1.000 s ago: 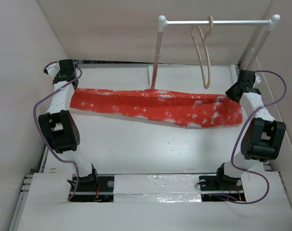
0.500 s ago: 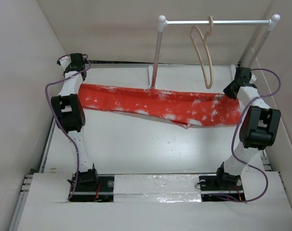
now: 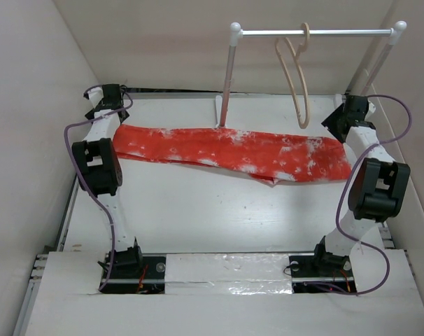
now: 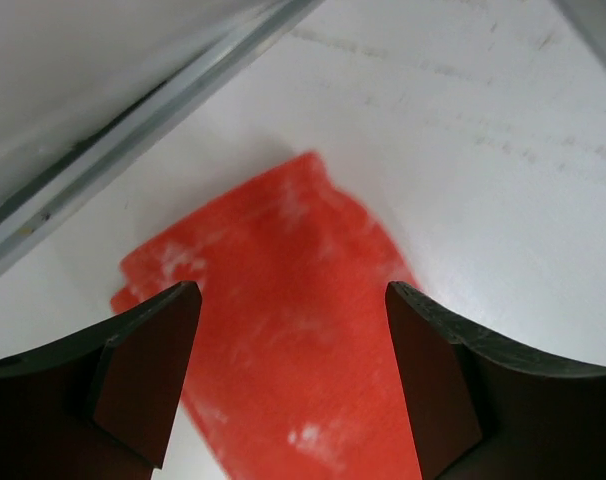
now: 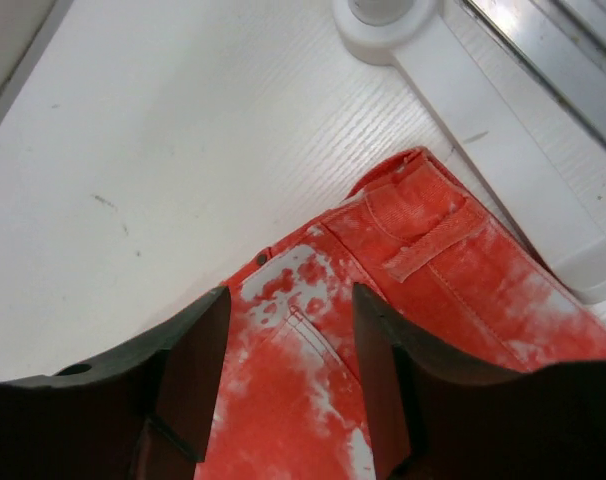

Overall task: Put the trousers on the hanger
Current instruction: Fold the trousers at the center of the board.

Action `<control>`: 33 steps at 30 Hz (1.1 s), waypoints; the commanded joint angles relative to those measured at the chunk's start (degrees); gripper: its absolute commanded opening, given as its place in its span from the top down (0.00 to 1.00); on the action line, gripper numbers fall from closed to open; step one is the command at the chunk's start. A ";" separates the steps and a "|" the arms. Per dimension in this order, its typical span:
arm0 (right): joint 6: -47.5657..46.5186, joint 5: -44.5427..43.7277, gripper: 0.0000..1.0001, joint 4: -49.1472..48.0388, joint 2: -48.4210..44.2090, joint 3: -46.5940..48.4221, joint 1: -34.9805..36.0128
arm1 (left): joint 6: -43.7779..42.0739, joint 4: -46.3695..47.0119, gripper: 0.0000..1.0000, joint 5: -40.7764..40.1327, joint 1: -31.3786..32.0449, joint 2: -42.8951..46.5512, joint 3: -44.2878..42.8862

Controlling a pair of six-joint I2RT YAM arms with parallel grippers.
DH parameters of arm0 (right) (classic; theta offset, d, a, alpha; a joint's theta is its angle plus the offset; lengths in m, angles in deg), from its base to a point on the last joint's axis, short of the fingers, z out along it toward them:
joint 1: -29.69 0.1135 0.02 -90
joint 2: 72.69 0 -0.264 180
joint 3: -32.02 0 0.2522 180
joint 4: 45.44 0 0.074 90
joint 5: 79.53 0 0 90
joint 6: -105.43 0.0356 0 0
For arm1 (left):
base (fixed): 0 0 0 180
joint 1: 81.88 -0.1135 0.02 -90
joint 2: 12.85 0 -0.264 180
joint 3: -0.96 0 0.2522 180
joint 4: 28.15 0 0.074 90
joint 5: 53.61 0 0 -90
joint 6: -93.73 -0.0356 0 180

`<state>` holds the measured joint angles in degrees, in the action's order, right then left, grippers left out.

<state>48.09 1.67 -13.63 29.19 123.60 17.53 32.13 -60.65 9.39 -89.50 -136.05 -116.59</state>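
Showing the top external view: the trousers point(image 3: 233, 150) lie stretched flat across the far half of the table point(image 3: 219, 217), leg ends at the left, waist at the right. The left gripper point(image 3: 108, 99) stands over the leg ends and the right gripper point(image 3: 350, 112) over the waist end; from this height the set of either pair of jaws cannot be told. The hanger point(image 3: 297, 77) hangs by its hook from the bar of the white rail rack point(image 3: 338, 31), behind the right part of the trousers and bearing none of the fabric.

Left wrist view: the left gripper point(image 4: 288, 295) has its jaws spread wide, with nothing clamped between them. One finger point(image 4: 143, 380) frames each side of the gap, and in the gap the leg end lies flat on the table, near the metal strip along the table's edge point(image 4: 133, 130).

Right wrist view: the right gripper point(image 5: 288, 300) has its jaws parted and holds nothing. The waist end lies on the table below the gap, with a small dark button point(image 5: 261, 259) and a belt loop point(image 5: 423, 250) in sight. The waist's corner lies just beside the rack's white foot point(image 5: 503, 150).
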 commanded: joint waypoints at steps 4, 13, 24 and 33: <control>-0.59 2.65 0.18 -6.44 -11.16 -4.06 5.29 | 5.33 5.45 0.32 5.99 -0.21 17.01 17.80; -1.20 1.85 0.29 -13.81 -26.90 -26.09 8.38 | 10.35 6.97 0.31 15.83 -0.21 25.91 35.14; 0.20 8.36 0.51 -23.40 -42.38 -54.17 1.80 | 14.14 11.10 0.30 20.32 -0.21 22.21 41.03; 2.23 16.08 0.38 -27.53 -36.35 -56.47 -4.62 | 15.54 12.68 0.30 21.20 -0.21 19.66 42.18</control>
<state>49.32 13.08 -35.25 -10.80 66.25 14.86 46.32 -49.04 29.38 -89.50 -115.64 -75.41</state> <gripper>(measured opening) 0.620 0.698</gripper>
